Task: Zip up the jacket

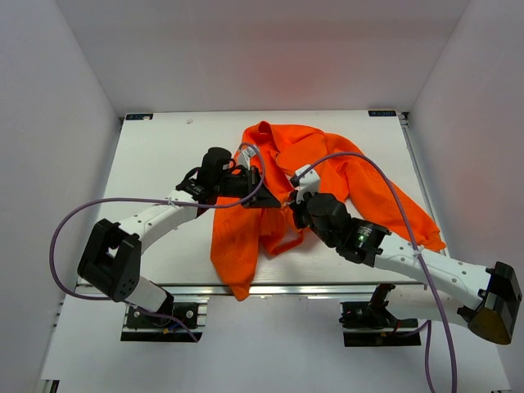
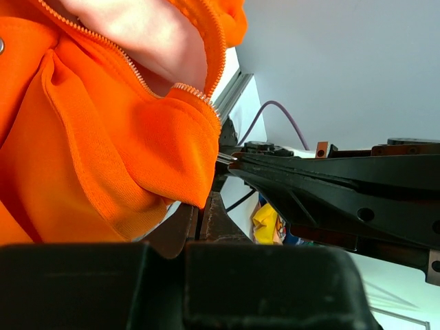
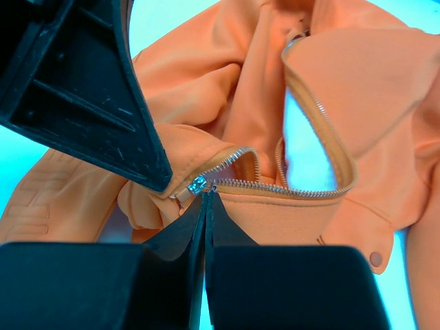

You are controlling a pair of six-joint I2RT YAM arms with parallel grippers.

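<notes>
The orange jacket [image 1: 327, 172] lies crumpled on the white table [image 1: 164, 155], its front open. Both grippers meet at the bottom of its zipper. My left gripper [image 1: 268, 200] is shut on the jacket's lower hem [image 2: 196, 196], just below the end of the pale zipper teeth [image 2: 137, 77]. My right gripper [image 1: 293, 206] is shut at the metal zipper slider [image 3: 198, 183], pinching its pull tab [image 3: 212, 189]. In the right wrist view the left gripper's finger [image 3: 89, 89] holds the fabric right beside the slider. The two rows of zipper teeth [image 3: 289, 190] part beyond the slider and stay open.
White walls enclose the table on three sides. Purple cables [image 1: 98, 205] loop off both arms above the table. The jacket's lower part [image 1: 233, 262] hangs to the table's front edge. A snap button [image 3: 375, 258] sits on the jacket's flap.
</notes>
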